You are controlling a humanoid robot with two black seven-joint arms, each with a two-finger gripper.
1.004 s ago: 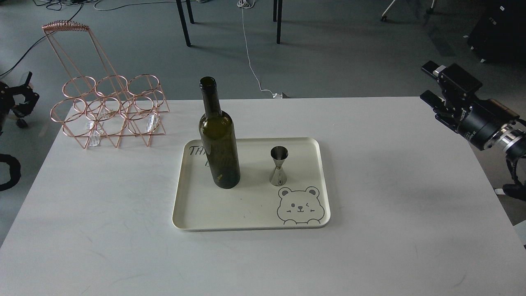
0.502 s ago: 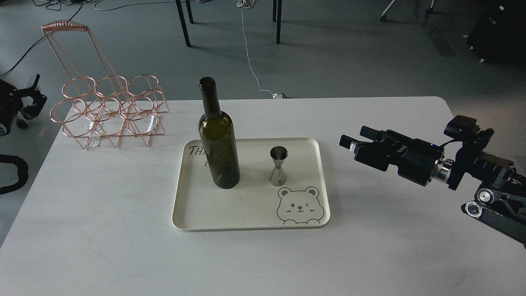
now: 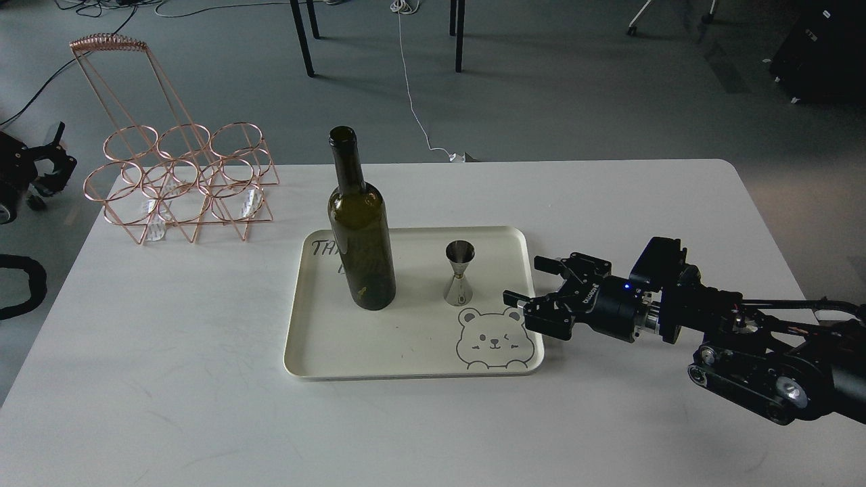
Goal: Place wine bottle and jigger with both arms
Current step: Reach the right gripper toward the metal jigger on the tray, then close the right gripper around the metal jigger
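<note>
The wine bottle, dark olive-green with no label, stands upright on the left part of a cream tray. The small steel jigger stands upright on the tray to the bottle's right. My right gripper is open and empty, low over the tray's right edge, a short way right of the jigger and apart from it. My left gripper sits at the far left edge beyond the table, far from the bottle; it is small and dark, so its fingers cannot be told apart.
A rose-gold wire bottle rack stands at the table's back left. The tray has a bear drawing at its front right corner. The white table ends close on the left and right. Chair legs and cables lie on the floor behind.
My right arm has swung down and to the left, from the table's right edge to the tray's right edge beside the jigger. The left arm has barely moved. Bottle and jigger have stayed put.
</note>
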